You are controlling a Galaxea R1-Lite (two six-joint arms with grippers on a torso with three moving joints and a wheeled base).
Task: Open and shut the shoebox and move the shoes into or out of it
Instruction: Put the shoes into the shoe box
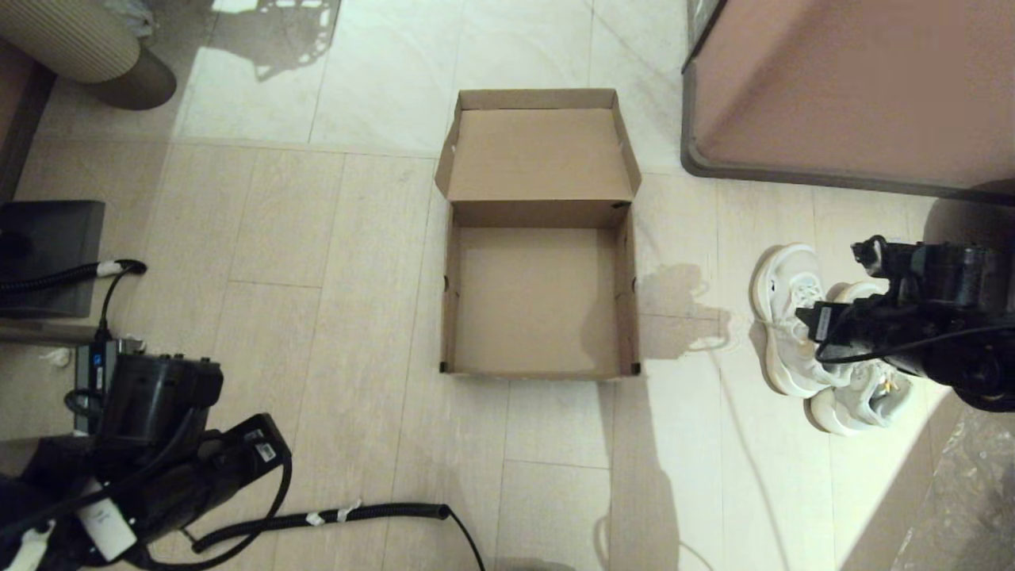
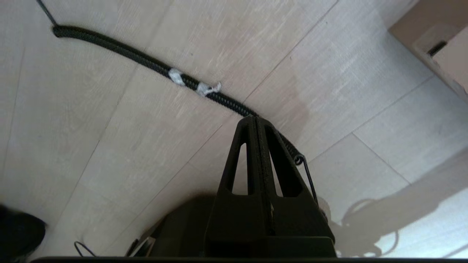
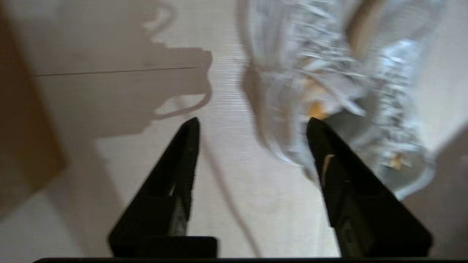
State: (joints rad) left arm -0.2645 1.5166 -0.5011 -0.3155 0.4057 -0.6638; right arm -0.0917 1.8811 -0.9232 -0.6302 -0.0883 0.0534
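Observation:
The brown cardboard shoebox (image 1: 535, 301) stands open and empty in the middle of the floor, its flap lid (image 1: 538, 155) folded back on the far side. The white sneakers (image 1: 785, 317) lie side by side on the floor to the right of the box, partly hidden under my right arm. My right gripper (image 1: 825, 321) hovers over them. In the right wrist view it (image 3: 252, 124) is open with only floor between its fingers, and the shoes (image 3: 314, 65) lie just beyond one fingertip. My left gripper (image 2: 255, 118) is shut on nothing, held well above the floor at the near left (image 1: 262, 444).
A large pinkish-brown cabinet (image 1: 856, 87) fills the far right. A black coiled cable (image 1: 357, 515) runs across the near floor. A dark block (image 1: 47, 254) sits at the left, a ribbed beige object (image 1: 71, 40) at the far left, and clear plastic wrap (image 1: 967, 492) at the near right.

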